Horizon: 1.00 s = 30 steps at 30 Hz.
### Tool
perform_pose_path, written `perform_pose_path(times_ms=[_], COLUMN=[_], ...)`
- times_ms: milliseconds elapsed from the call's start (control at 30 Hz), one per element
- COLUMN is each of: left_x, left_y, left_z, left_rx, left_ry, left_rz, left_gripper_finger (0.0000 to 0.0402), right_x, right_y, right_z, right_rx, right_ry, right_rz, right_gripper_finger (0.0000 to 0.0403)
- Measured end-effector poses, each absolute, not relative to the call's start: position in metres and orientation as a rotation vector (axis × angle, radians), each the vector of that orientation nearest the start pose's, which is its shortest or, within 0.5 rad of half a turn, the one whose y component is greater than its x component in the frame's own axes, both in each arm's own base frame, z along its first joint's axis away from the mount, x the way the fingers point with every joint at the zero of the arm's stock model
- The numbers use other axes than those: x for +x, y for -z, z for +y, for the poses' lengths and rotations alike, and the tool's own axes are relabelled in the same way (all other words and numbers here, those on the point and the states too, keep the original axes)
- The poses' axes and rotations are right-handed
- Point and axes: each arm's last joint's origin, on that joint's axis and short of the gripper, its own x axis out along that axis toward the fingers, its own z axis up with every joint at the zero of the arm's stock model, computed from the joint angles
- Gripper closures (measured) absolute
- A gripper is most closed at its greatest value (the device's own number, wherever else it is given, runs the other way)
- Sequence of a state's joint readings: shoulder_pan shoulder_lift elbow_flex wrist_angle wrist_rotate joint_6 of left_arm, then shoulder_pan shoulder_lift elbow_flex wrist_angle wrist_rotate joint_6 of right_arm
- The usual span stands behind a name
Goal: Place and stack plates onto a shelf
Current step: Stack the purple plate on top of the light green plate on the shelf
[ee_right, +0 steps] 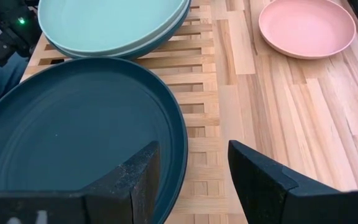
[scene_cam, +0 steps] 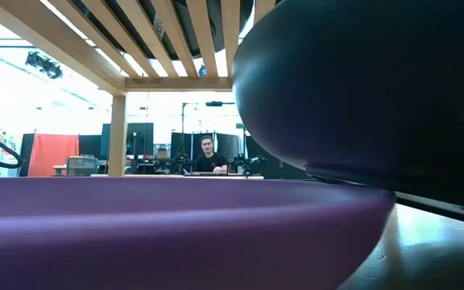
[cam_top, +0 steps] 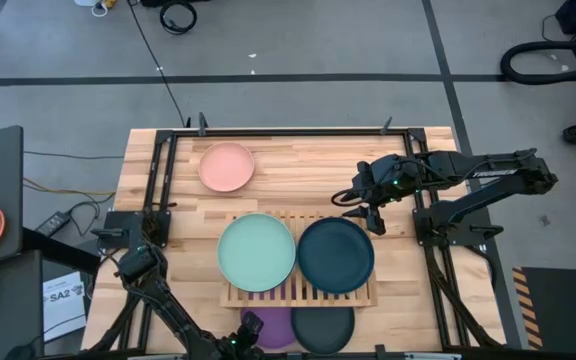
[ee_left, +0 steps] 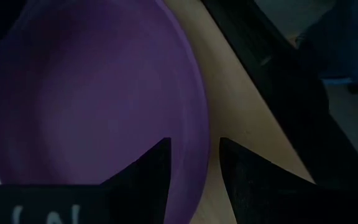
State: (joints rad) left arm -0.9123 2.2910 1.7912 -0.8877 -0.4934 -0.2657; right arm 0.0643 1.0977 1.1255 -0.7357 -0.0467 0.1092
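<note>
Currently the left end effector [ee_left: 194, 171], at the near edge of the worktop [cam_top: 298, 165], straddles the rim of the purple plate [ee_left: 92, 99] with its fingers apart and not yet clamped, beside the black plate [cam_top: 323, 325]; the right end effector [ee_right: 191, 177], also parted and empty, hovers just past the rim of the dark teal plate [ee_right: 73, 137] resting on the shelf [cam_top: 303, 290]. A sound pickup likely requires seating the rim deep between the fingers before closing, then lifting level to clear the black plate. The mint green plate [cam_top: 256, 252] occupies the shelf's other half, and the salmon pink plate [cam_top: 226, 167] lies apart on the worktop.
</note>
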Motion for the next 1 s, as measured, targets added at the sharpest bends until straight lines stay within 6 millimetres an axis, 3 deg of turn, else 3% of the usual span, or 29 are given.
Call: perform_pose_path(times_ms=[267,733,1000], left_x=[0.2891,0.2884,0.2843], left_y=[-0.1455,-0.1455,-0.1464], left_z=[-0.3515,-0.3520,-0.3560], left_rx=[0.653,0.610,0.593], left_ry=[0.195,0.169,0.167], left_rz=[1.083,1.085,1.079], left_gripper_finger=[0.0268,0.0378,0.0382], right_x=[0.2159,0.2159,0.2159], right_y=[-0.3425,-0.3425,-0.3425], right_z=[0.0152,0.0153,0.0153], right_rx=[0.098,0.098,0.098], right_ry=[-0.068,-0.068,-0.068], right_rz=[0.713,0.713,0.713], right_gripper_finger=[0.0208,0.0208,0.0208])
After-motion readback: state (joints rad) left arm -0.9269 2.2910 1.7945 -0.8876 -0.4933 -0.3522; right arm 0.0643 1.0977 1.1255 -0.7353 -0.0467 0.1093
